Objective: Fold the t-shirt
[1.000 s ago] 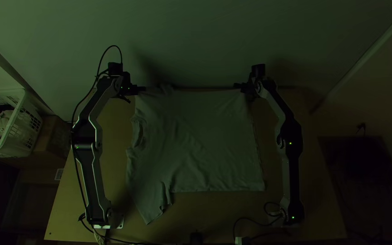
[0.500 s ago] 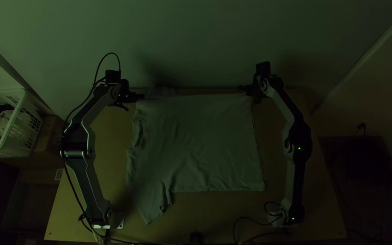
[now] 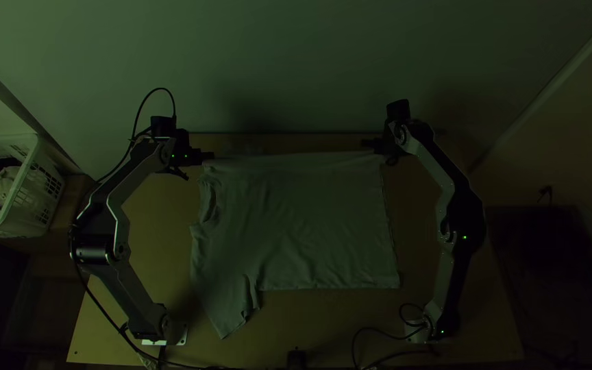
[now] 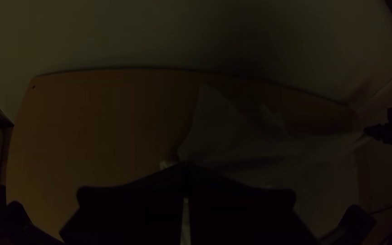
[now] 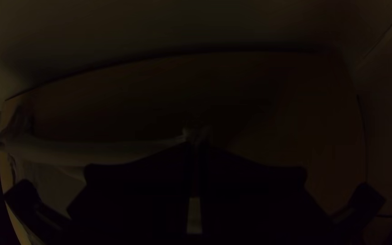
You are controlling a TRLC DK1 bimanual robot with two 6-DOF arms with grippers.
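Top view: pale fabric short-sleeved t-shirt (image 3: 303, 226) spread on light wooden table (image 3: 166, 253), nearward of its held far edge, strung between left black flat-fingered gripper (image 3: 208, 156) and right black flat-fingered gripper (image 3: 367, 144), both closed on cloth, neither nearer. Edge probably to be carried nearward; by left wrist view, a loose cloth flap (image 4: 214, 113) is revealed beyond it.

T-shirt (image 3: 303, 226) was matt cloth, lightly creased — bench (image 3: 351, 318) looked smooth, wooden. Arm links (image 3: 130, 179) had metallic sheen — basket (image 3: 34, 188) looked plastic, wall (image 3: 296, 62) matt.
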